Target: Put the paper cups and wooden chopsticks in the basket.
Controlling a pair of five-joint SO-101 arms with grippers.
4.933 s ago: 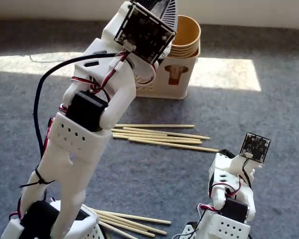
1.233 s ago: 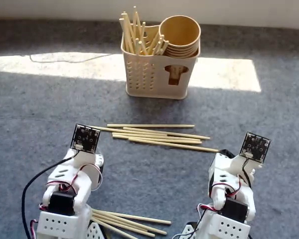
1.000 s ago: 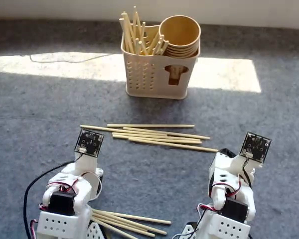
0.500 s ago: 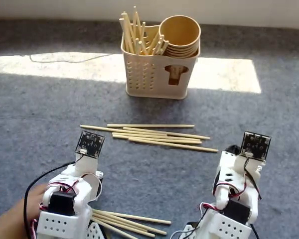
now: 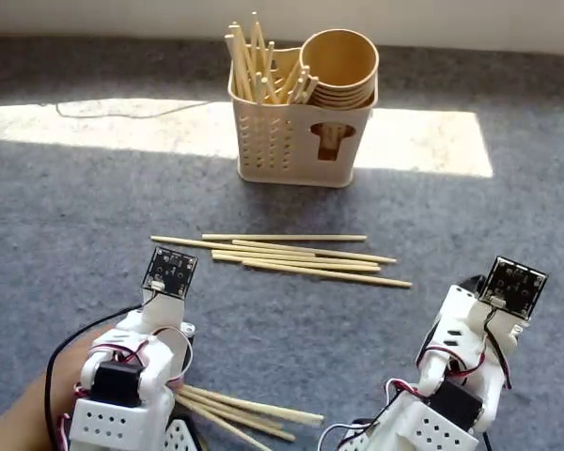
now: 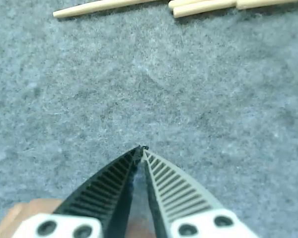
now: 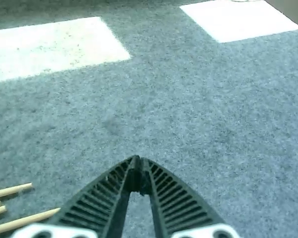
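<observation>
L gripper is low over the carpet, fingers pressed together at the tips and holding nothing. The ends of loose chopsticks lie on the carpet ahead of it, apart from the tips. R gripper has its fingers pressed together too, nothing between them, pointing at bare carpet with a few stick ends off to one side.

Basket stands upright at the far side in the high view. Paper cups are stacked in its R compartment. A bunch of sticks stands on end in the L one, leaning a bit.

The loose chopsticks make a row across the carpet, roughly parallel, some touching, between both arms and the basket. A 2nd bundle lies near the L arm base, one end hidden under it. R arm sits folded well apart from both lots.

Surface is grey short-pile carpet w/ bright sun patches behind and beside the basket. A thin dark cable runs over the L patch. A pale wall strip runs along the far edge.
</observation>
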